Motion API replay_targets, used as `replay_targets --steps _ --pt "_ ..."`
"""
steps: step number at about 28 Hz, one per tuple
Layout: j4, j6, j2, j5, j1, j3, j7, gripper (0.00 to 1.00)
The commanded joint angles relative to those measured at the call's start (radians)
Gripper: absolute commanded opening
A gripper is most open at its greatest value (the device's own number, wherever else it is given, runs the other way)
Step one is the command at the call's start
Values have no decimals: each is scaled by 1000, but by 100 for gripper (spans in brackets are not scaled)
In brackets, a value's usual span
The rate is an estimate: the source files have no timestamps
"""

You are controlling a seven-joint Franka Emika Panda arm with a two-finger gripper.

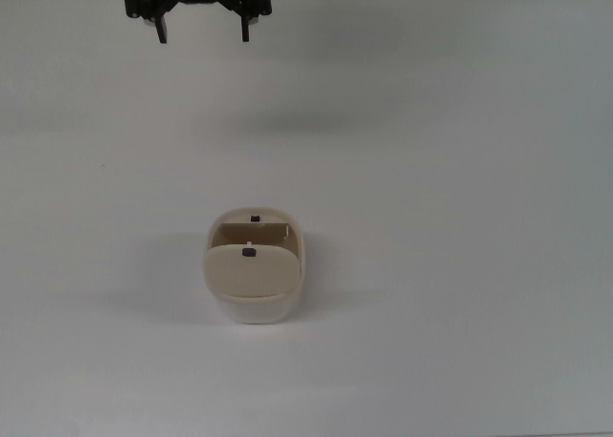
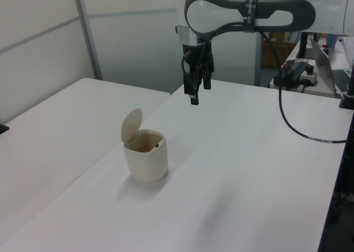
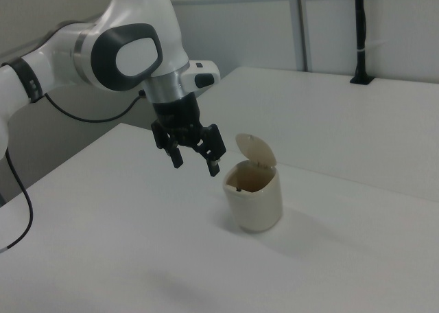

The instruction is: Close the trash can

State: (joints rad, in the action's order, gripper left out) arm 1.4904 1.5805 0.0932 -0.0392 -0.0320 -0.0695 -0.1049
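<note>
Claw (image 1: 202, 30) empty, fingers spread apart, hanging above the counter (image 1: 460, 169) at 12 o'clock in the top view, well apart from the trash can (image 1: 255, 284), which stands near centre of the top view, toward 6 o'clock from the claw. Lid (image 2: 131, 125) stands raised on its hinge at the far side from the claw, mouth open, small black knob (image 1: 249, 252) visible on the lid. Judged step: approach not yet begun; next move calls for travelling over the can and pressing the lid down from behind until it seats on the rim.
</note>
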Motion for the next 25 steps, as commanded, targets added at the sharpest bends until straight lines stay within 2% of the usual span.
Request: replay_targets --steps 1,5,25 --pt "-7 -17 -7 -4 -8 -16 -45 56" --pt "-7 -17 -10 -1 -8 -16 -90 2" --pt "-7 28 -7 16 -9 -4 -88 0"
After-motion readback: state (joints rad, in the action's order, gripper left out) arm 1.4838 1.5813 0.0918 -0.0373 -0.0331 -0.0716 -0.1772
